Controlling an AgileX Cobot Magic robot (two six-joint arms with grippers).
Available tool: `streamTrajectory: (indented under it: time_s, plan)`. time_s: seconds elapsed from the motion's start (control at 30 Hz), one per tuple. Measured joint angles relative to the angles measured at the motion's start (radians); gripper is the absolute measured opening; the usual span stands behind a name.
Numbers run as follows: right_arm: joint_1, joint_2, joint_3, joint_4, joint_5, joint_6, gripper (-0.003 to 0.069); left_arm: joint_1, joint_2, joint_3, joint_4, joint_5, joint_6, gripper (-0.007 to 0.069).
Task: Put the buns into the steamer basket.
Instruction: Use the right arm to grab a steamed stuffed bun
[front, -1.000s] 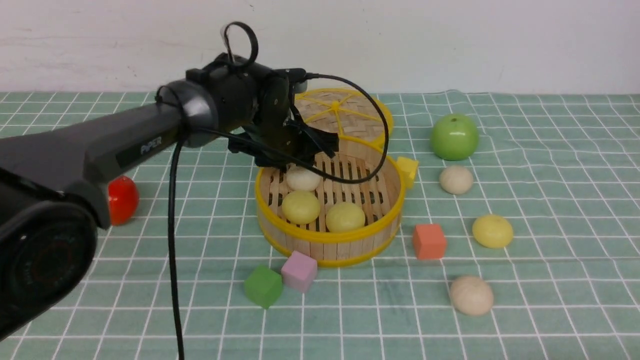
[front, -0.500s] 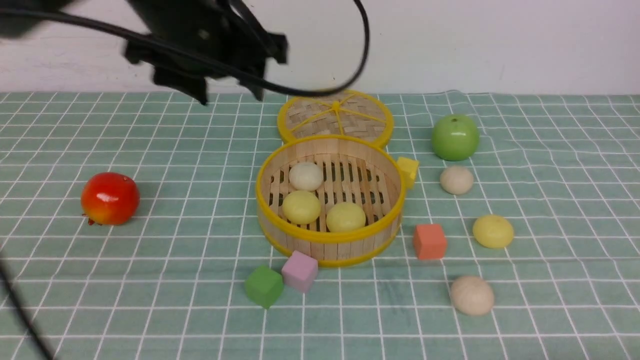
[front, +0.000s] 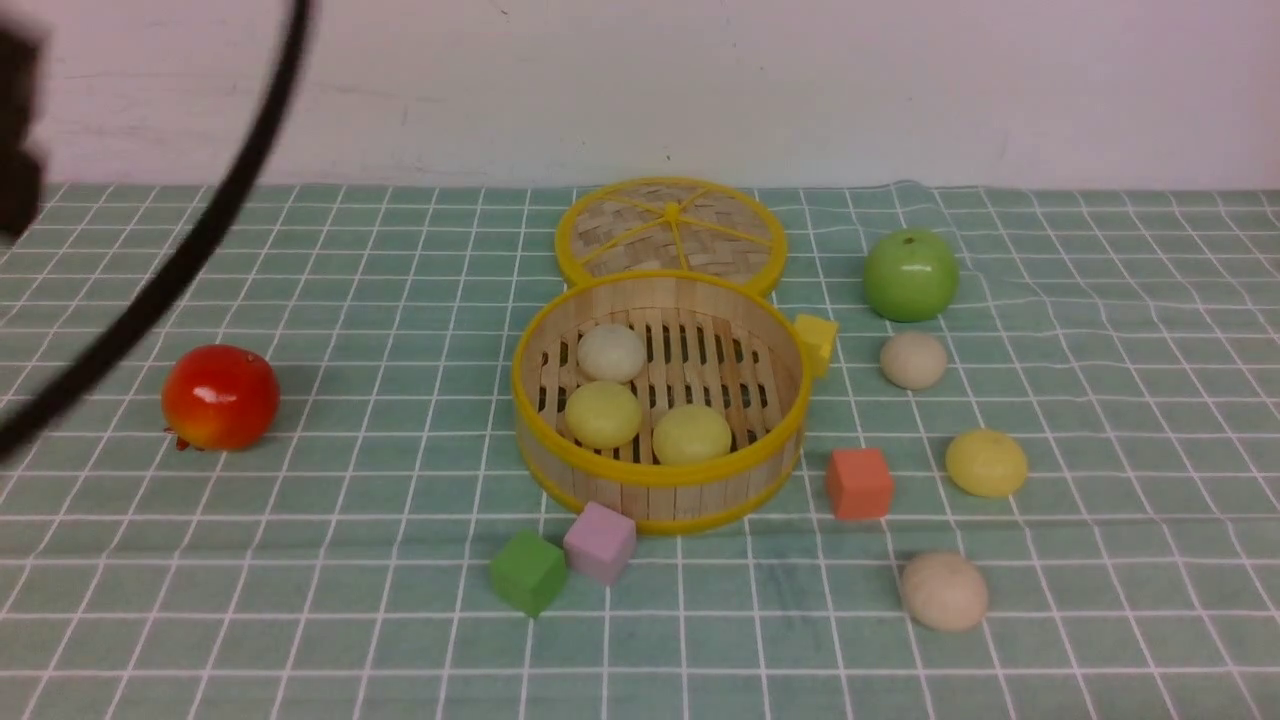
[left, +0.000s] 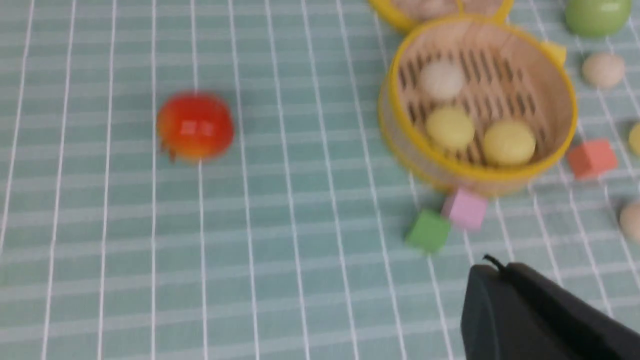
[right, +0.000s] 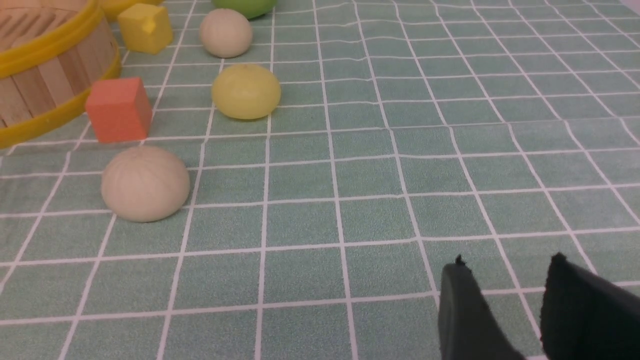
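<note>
The steamer basket (front: 660, 478) sits mid-table and holds three buns: an off-white one (front: 611, 352) and two pale yellow ones (front: 603, 414) (front: 691, 434). To its right, three more buns lie on the cloth: off-white (front: 913, 360), yellow (front: 986, 462) and beige (front: 943, 590). My left gripper (left: 495, 267) hangs high over the cloth to the left of and nearer than the basket, shut and empty. Only its cable (front: 180, 260) crosses the front view. My right gripper (right: 508, 261) is open and empty, low over the cloth, near-right of the beige bun (right: 145, 183).
The woven lid (front: 670, 230) lies flat behind the basket. A green apple (front: 910, 273) sits at the back right and a red fruit (front: 220, 396) at the left. Cubes ring the basket: yellow (front: 815, 340), orange (front: 859, 482), pink (front: 598, 541) and green (front: 527, 571).
My left arm has lifted away from over the basket, up and to the left, almost out of the front view. Its jaws have closed. The buns have not moved.
</note>
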Motion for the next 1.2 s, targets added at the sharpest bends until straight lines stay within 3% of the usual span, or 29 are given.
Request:
streamTrajectory:
  time_s: [0.3, 0.57, 0.93, 1.2]
  plan:
    - [0.0, 0.0, 0.0, 0.0, 0.0, 0.0, 0.024, 0.0, -0.541, 0.49, -0.024, -0.282, -0.212, -0.0014]
    - [0.0, 0.0, 0.0, 0.0, 0.0, 0.0, 0.024, 0.0, -0.822, 0.645, -0.022, -0.392, -0.244, -0.0014]
    - [0.0, 0.0, 0.0, 0.0, 0.0, 0.0, 0.024, 0.0, -0.864, 0.727, 0.063, -0.418, -0.247, -0.0014]
    - [0.0, 0.0, 0.0, 0.0, 0.0, 0.0, 0.024, 0.03, -0.864, 0.888, 0.101, -0.604, -0.186, -0.0014]
